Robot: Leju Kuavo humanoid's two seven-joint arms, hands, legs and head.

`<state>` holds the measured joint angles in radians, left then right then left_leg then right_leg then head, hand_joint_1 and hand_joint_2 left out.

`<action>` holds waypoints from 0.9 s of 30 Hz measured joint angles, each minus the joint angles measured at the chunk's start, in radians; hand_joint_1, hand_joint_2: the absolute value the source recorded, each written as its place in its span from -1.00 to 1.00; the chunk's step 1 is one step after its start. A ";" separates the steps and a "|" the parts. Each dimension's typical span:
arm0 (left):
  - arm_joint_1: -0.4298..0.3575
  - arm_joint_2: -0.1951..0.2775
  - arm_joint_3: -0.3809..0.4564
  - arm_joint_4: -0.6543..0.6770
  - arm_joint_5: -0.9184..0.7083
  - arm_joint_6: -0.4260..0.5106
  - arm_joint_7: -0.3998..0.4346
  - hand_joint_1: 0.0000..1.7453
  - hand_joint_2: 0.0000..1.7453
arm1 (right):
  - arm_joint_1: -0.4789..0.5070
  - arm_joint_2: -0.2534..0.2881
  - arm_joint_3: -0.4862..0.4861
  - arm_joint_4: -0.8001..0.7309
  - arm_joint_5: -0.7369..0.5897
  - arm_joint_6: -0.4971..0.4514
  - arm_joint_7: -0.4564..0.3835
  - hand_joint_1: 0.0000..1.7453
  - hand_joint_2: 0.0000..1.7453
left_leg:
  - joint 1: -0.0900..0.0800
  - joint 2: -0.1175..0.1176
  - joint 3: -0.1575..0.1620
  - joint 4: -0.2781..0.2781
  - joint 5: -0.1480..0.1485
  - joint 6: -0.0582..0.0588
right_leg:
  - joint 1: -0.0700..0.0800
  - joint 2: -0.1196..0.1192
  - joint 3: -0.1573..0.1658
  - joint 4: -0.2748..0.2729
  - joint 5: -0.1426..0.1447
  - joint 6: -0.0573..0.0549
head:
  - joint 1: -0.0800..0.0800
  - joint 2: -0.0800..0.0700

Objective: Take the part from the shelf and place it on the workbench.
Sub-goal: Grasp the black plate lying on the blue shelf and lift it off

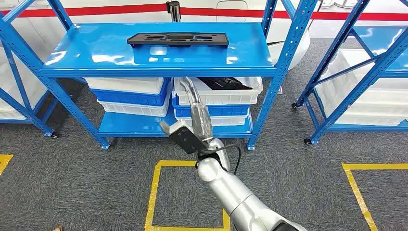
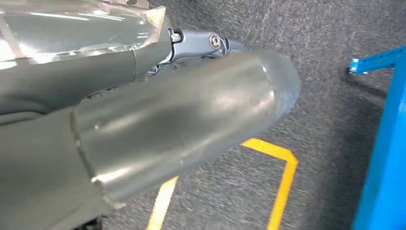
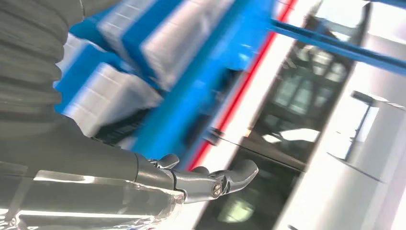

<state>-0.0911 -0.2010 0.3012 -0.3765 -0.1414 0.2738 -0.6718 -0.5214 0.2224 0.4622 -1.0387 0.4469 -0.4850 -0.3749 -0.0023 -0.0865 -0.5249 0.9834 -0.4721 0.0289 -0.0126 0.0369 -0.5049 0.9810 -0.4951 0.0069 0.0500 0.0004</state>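
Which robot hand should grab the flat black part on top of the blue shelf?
Probably the right hand: it is raised in front of the blue shelf, open, below the black part. The left hand hangs over the floor.

We've got the left hand [image 2: 143,96] hogging most of the left wrist view: a fat grey thumb [image 2: 191,124] lying across the middle, its rounded tip ending over the carpet, and behind it a darker finger [image 2: 210,43] with a shiny screw at its joint. There's some clear plastic wrap [image 2: 81,28] on the hand near the corner, catching the light. We can't really tell whether the fingers are curled or spread. Under it all we see grey carpet [image 2: 335,120] with a yellow tape line [image 2: 282,182] that turns a corner just past the thumb. Along one edge runs a blue shelf post [image 2: 383,167], and its foot [image 2: 356,64] sits on the carpet
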 joint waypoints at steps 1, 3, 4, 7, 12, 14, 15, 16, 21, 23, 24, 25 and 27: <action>-0.001 0.001 -0.002 0.005 -0.004 0.005 0.002 -1.00 -1.00 | -0.007 0.000 0.001 -0.013 0.006 0.005 0.009 -1.00 1.00 | 0.000 0.000 0.000 0.000 0.000 0.000 | 0.000 0.000 0.000 0.000 0.000 0.000 | 0.000 0.000; -0.005 0.002 -0.008 0.018 -0.015 0.020 0.008 -1.00 -1.00 | -0.026 0.000 0.005 -0.049 0.022 0.020 0.036 -1.00 1.00 | 0.000 0.000 0.000 0.000 0.000 0.000 | 0.000 0.000 0.000 0.000 0.000 0.000 | 0.000 0.000; -0.007 0.003 -0.011 0.026 -0.022 0.030 0.011 -1.00 -1.00 | -0.038 -0.001 0.007 -0.071 0.033 0.029 0.053 -1.00 1.00 | 0.000 0.000 0.000 0.000 0.000 0.000 | 0.000 0.000 0.000 0.000 0.000 0.000 | 0.000 0.000; -0.014 0.006 -0.019 0.045 -0.042 0.057 0.021 -1.00 -1.00 | -0.064 -0.003 0.016 -0.121 0.062 0.053 0.097 -1.00 1.00 | 0.000 0.000 0.000 0.000 0.000 0.000 | 0.000 0.000 0.000 0.000 0.000 0.000 | 0.000 0.000; -0.017 0.009 -0.024 0.062 -0.057 0.059 0.029 -1.00 -1.00 | -0.098 -0.008 0.024 -0.169 0.084 0.091 0.153 -1.00 1.00 | 0.000 0.000 -0.002 0.000 0.000 0.000 | 0.000 0.000 -0.001 0.000 0.000 0.000 | 0.000 0.000; -0.019 0.012 -0.024 0.069 -0.049 0.031 0.030 -1.00 -1.00 | -0.139 -0.012 0.027 -0.181 0.084 0.123 0.196 -1.00 1.00 | 0.000 0.001 -0.002 0.001 0.000 0.000 | 0.000 0.000 -0.001 0.001 0.000 0.000 | 0.000 0.000; -0.019 0.013 -0.024 0.072 -0.044 0.018 0.031 -1.00 -1.00 | -0.166 -0.013 0.028 -0.185 0.083 0.141 0.221 -1.00 1.00 | 0.000 0.001 -0.002 0.001 0.000 0.000 | 0.000 0.000 -0.001 0.001 0.001 0.001 | 0.000 0.000; -0.020 0.014 -0.024 0.075 -0.040 0.009 0.032 -1.00 -1.00 | -0.191 -0.013 0.028 -0.187 0.081 0.155 0.240 -1.00 1.00 | 0.000 0.001 -0.002 0.001 0.001 0.000 | 0.000 0.000 -0.001 0.001 0.001 0.001 | 0.000 0.000; -0.030 0.019 -0.020 0.080 -0.030 -0.012 0.042 -1.00 -1.00 | -0.320 0.001 0.030 -0.166 0.090 0.191 0.311 -1.00 1.00 | 0.001 0.000 -0.003 0.001 0.001 0.000 | 0.000 0.000 -0.001 0.001 0.001 0.002 | 0.000 0.000; -0.038 0.020 -0.017 0.080 -0.020 -0.027 0.046 -1.00 -1.00 | -0.362 0.014 0.036 -0.138 0.106 0.193 0.326 -1.00 1.00 | 0.001 0.000 -0.003 0.001 0.001 0.000 | 0.000 0.000 -0.001 0.001 0.001 0.002 | 0.000 0.000; -0.041 0.021 -0.016 0.080 -0.017 -0.034 0.047 -1.00 -1.00 | -0.377 0.022 0.042 -0.121 0.111 0.194 0.328 -1.00 1.00 | 0.001 0.000 -0.003 0.001 0.001 0.000 | 0.000 0.000 -0.001 0.001 0.001 0.002 | 0.000 0.000; -0.045 0.021 -0.014 0.080 -0.013 -0.038 0.049 -1.00 -1.00 | -0.390 0.030 0.048 -0.099 0.113 0.194 0.328 -1.00 1.00 | 0.001 0.000 -0.003 0.001 0.001 0.000 | 0.000 0.000 -0.001 0.001 0.001 0.002 | 0.000 0.000; -0.051 0.021 -0.010 0.080 -0.005 -0.039 0.050 -1.00 -1.00 | -0.410 0.045 0.061 -0.055 0.112 0.195 0.324 -1.00 1.00 | 0.002 0.000 -0.003 0.001 0.001 0.000 | 0.000 0.000 -0.001 0.001 0.001 0.002 | 0.000 0.000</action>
<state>-0.1422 -0.1796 0.2916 -0.2960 -0.1466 0.2344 -0.6219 -0.9318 0.2670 0.5231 -1.0936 0.5587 -0.2901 -0.0506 -0.0005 -0.0861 -0.5281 0.9846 -0.4708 0.0286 -0.0126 0.0373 -0.5062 0.9821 -0.4938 0.0085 0.0500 0.0004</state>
